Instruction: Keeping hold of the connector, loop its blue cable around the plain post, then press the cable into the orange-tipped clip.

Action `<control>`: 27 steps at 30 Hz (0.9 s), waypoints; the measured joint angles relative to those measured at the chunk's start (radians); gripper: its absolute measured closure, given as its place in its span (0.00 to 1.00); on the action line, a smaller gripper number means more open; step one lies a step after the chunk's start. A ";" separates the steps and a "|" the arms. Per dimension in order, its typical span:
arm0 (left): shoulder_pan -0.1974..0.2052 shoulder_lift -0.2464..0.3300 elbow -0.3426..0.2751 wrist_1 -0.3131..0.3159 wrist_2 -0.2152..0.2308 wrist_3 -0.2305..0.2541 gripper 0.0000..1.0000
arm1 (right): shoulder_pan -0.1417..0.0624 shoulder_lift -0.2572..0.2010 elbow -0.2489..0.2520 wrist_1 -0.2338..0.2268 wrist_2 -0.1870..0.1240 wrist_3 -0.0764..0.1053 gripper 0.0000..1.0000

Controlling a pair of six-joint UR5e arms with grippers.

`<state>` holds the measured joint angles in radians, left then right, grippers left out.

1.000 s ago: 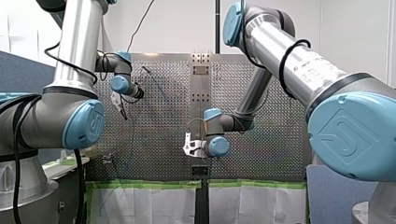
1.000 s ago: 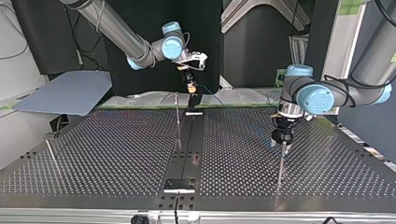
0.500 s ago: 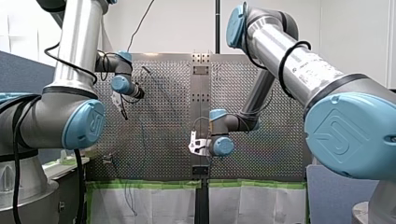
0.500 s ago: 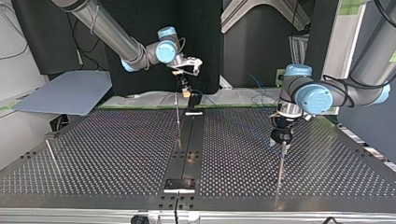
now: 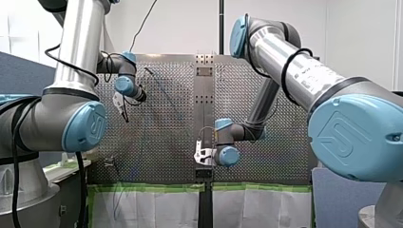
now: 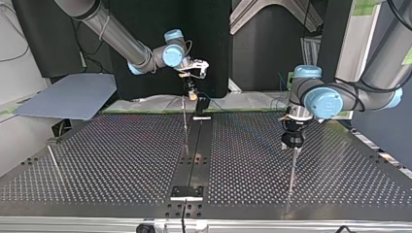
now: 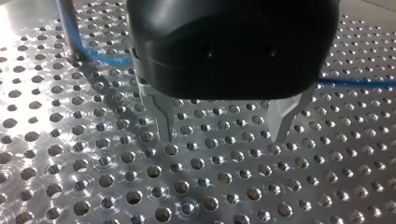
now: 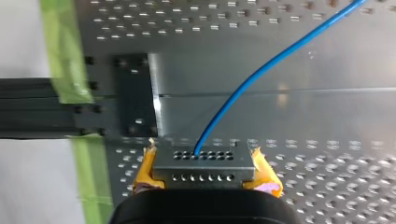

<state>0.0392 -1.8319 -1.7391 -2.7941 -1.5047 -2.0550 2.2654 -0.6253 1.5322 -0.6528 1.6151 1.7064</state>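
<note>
1. Two arms work over one perforated desk [image 6: 121, 160], and each carries one tool.
2. The right tool [image 8: 204, 171] is clenched on the single grey connector [image 8: 204, 161], with its two yellow pads [image 8: 144, 170] pressing the connector's ends. In the top view it hangs at the desk's far edge, near the middle.
3. One blue cable [image 8: 261, 70] leaves one of the connector's holes and runs away across the desk.
4. The left tool [image 7: 223, 135] is released. Its two metal fingers [image 7: 161, 116] stand apart and empty over the desk's holes, at the top view's right.
5. In the left wrist view the cable curves past the foot of one post [image 7: 65, 25] beside the left tool. Whether it wraps the post cannot be told.
6. Counting that post, the top view shows three thin rods. The post stands at the right, a middle rod [image 6: 185, 126] stands upright, and a left rod [image 6: 54, 161] tilts.
7. One green tape strip [image 8: 60, 46] lines the desk's edge.
</note>
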 joint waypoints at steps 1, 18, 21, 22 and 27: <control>0.000 0.000 0.000 0.000 -0.001 0.001 0.00 | 0.001 0.008 -0.003 -0.001 -0.001 0.000 1.00; -0.003 0.000 0.000 0.002 -0.005 0.006 0.00 | -0.028 0.179 -0.029 -0.032 0.047 0.067 1.00; -0.003 0.000 0.000 0.001 -0.005 0.006 0.00 | -0.041 0.212 -0.029 -0.049 0.068 0.093 1.00; -0.003 0.000 0.000 0.000 -0.005 0.006 0.00 | -0.045 0.221 -0.029 -0.054 0.073 0.100 1.00; -0.004 0.000 0.000 -0.001 -0.005 0.006 0.00 | -0.064 0.277 -0.029 -0.066 0.084 0.119 1.00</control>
<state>0.0357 -1.8320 -1.7392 -2.7950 -1.5093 -2.0493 2.2011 -0.3480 1.5028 -0.7192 1.6996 1.8250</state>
